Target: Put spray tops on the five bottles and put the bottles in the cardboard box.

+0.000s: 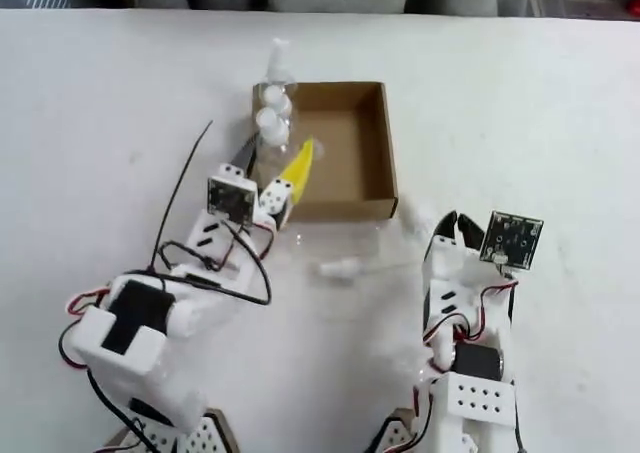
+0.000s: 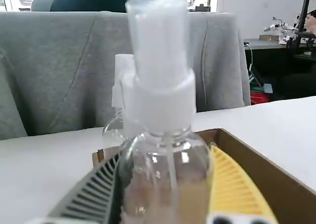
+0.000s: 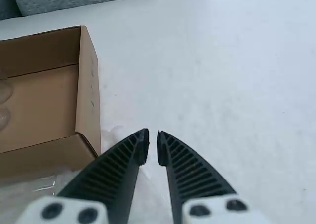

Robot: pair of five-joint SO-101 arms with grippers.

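Left claw [image 2: 165, 190] grips the bottle [image 2: 163, 167] upright, spray top [image 2: 158, 70] uppermost.

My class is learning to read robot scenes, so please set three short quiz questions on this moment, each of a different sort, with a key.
1. True or false: the right gripper holds a bottle.
2. What sits between the left gripper fingers? A) a capped bottle B) a loose cap C) a box flap
3. What lies loose on the table, on the arms' side of the cardboard box?
Key: 1 false, its fingers are shut on nothing. 2 A. 3 a spray top.
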